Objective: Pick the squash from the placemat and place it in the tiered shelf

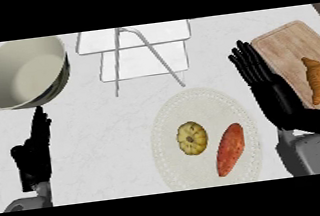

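**Clerk:** Head view, item one, the task's thing?

**Robot:** The squash (192,138), small, round, yellow, ribbed. It is lying on the placemat (172,123), a pale oval mat, left of centre on it. Nothing of mine is touching it.

**Clerk:** Item two, sharing the mat?

**Robot:** A sweet potato (230,149), orange-red, lying just beside the squash on its right, tilted.

**Clerk:** Item three, the destination?

**Robot:** The tiered shelf (141,52), white with thin metal legs, is standing at the far edge of the counter (105,121), well apart from the squash.

**Clerk:** Hands?

**Robot:** I am holding my right hand (268,86) open, fingers straight and pointing away from me, gripping nothing. It is hovering between the placemat and the cutting board (289,44), partly overlapping the board's near edge. My left hand (35,155) is resting open at the lower left, fingers up, holding nothing.

**Clerk:** Remaining stock?

**Robot:** A croissant (319,79) is lying on the wooden cutting board at right. A large pale bowl (21,74) is sitting at the far left, standing upright.
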### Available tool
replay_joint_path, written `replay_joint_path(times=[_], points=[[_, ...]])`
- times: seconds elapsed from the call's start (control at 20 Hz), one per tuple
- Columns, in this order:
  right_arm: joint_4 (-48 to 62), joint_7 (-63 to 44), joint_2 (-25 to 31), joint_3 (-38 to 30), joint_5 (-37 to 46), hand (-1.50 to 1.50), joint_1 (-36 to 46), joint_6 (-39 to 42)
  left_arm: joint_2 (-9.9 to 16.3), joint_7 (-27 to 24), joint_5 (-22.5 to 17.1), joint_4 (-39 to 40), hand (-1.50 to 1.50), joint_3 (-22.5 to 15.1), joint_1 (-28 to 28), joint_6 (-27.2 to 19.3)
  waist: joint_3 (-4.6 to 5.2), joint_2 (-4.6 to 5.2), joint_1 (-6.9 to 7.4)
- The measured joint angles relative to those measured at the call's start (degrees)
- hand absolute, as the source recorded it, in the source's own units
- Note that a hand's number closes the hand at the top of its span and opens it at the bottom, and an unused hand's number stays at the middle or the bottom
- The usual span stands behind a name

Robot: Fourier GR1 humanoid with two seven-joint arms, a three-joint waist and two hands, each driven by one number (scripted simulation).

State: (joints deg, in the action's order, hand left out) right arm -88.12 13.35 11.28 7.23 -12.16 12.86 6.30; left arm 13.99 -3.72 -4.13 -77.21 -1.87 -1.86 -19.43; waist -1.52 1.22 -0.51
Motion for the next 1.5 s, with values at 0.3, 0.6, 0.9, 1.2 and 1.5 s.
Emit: replay_joint_path(times=[0.3,0.6,0.9,1.2,1.5], points=[[-7.1,-2.9,9.8,0.1,12.0,1.50,5.0,-2.3,1.3,6.3,-3.1,1.3,0.00,-0.4,0.5,5.0,1.40,-1.36,-0.36],[-7.7,-14.2,19.7,-0.5,27.3,-1.50,4.9,-6.1,2.1,11.5,-7.3,0.5,0.00,-0.2,0.1,10.3,1.45,-1.75,-1.03],[-15.7,-19.5,23.7,2.0,28.4,-1.50,2.7,1.3,3.0,15.4,-9.7,0.2,0.00,0.4,-0.8,13.8,1.31,-1.65,-0.24],[-29.2,-32.7,25.5,7.9,27.0,-1.50,1.2,10.6,2.5,16.4,-9.3,-0.4,0.00,0.4,-0.7,13.7,1.31,-1.79,-0.15],[-37.1,-52.1,21.6,18.2,30.6,-1.50,5.8,16.1,2.7,17.4,-9.4,-0.5,0.00,0.7,-1.0,14.7,1.40,-1.67,0.53]])
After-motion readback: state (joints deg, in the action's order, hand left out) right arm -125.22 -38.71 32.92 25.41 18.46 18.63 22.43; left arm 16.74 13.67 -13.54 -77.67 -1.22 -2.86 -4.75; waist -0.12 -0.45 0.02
